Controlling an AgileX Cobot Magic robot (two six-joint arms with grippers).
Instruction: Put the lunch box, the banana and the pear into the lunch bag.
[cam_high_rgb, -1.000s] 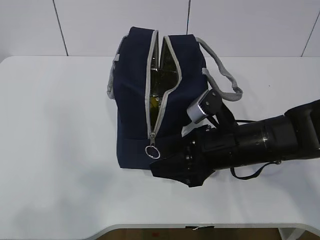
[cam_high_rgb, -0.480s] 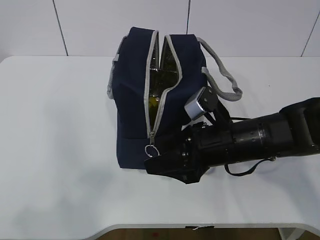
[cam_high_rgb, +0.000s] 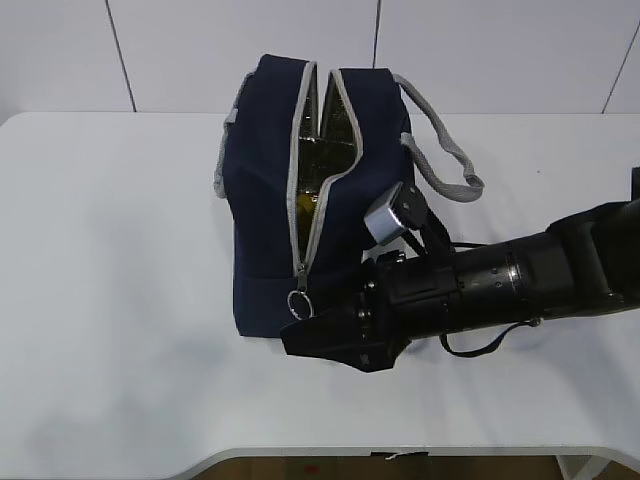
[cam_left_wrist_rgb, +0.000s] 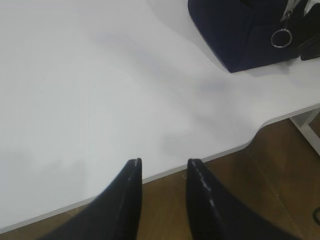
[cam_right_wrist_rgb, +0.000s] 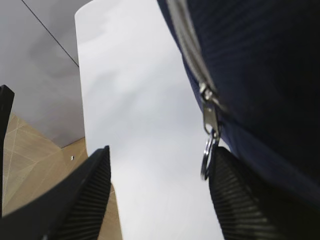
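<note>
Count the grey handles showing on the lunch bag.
2: one handle loops off the lunch bag on its right side, the other handle lies mostly hidden along its left side.

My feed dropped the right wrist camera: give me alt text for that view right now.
The open right gripper frames the ring pull of the navy lunch bag, the ring hanging just beside the right-hand ribbed finger, not pinched. Behind lies the white table, with wooden floor lower left.

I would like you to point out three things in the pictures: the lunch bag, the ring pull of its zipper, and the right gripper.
lunch bag (cam_high_rgb: 262, 200), exterior view, on its navy side panel.
ring pull (cam_right_wrist_rgb: 206, 159), right wrist view, on the metal ring.
right gripper (cam_right_wrist_rgb: 160, 195), right wrist view, between the open jaws.
</note>
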